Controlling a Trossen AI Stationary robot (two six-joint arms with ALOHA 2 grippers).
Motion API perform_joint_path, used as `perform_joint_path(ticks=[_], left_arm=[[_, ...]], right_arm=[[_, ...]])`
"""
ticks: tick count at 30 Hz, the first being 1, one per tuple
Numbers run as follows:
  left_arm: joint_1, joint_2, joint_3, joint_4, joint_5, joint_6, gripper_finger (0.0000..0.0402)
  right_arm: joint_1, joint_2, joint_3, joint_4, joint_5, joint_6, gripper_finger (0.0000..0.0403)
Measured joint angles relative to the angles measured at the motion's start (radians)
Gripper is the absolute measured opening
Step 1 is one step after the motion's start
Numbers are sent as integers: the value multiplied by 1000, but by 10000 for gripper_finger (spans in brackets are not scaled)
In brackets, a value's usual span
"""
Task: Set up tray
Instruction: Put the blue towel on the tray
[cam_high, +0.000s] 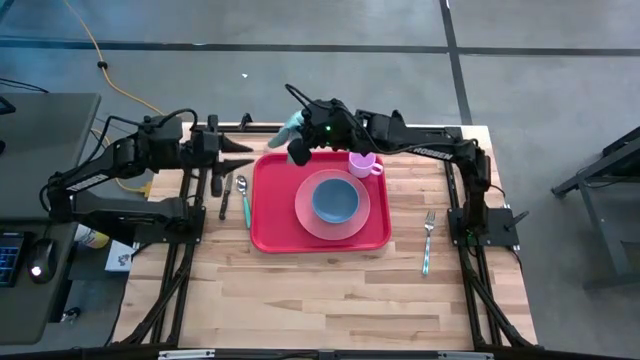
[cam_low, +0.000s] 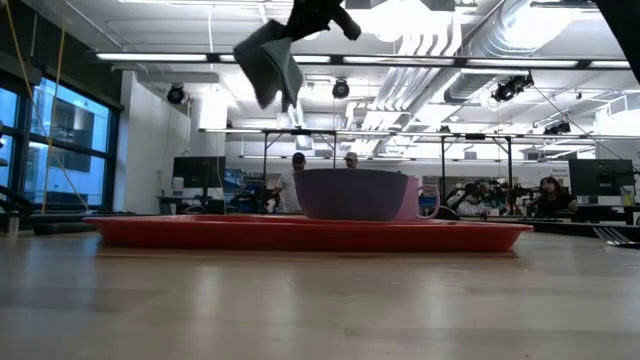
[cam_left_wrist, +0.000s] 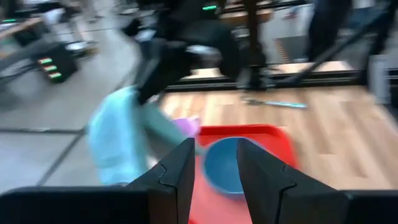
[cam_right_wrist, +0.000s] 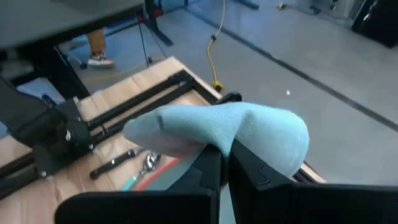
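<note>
Cloth (cam_high: 293, 127) dangles pinched in the right gripper (cam_high: 300, 150), hanging just over the far left corner of the tray (cam_high: 270, 235). Tray's long axis runs left-right, mostly nearer than the claw. Left gripper (cam_left_wrist: 214, 180) waits left of the tray, fingers narrowly apart, holding nothing.

We saw a pale wooden worktop (cam_high: 330, 290) carrying a red tray (cam_high: 272, 232), a spoon (cam_high: 243, 195) on its left, a fork (cam_high: 427, 240) on its right.

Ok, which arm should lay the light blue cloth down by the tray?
Right, probably: the right gripper already pinches the light blue cloth above the red tray far corner. The left gripper is empty, open, waiting just left of the tray.
</note>
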Motion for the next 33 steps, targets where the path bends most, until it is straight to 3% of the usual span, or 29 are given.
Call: perform_joint_path(ticks=[5, 14, 19, 26, 33], left_arm=[[0, 30, 0, 22, -80, -1, 152], [0, 142, 0, 155, 39, 5, 152], [0, 157, 0, 163, -7, 233, 152], [0, 156, 0, 129, -164, 475, 152], [0, 158, 0, 131, -191, 576, 152]], right_arm=[[19, 0, 1, 59, 14, 2, 0], [24, 0, 1, 76, 11, -20, 0], [28, 0, 1, 77, 0, -24, 0], [30, 0, 1, 74, -38, -24, 0], [30, 0, 1, 69, -51, -24, 0]])
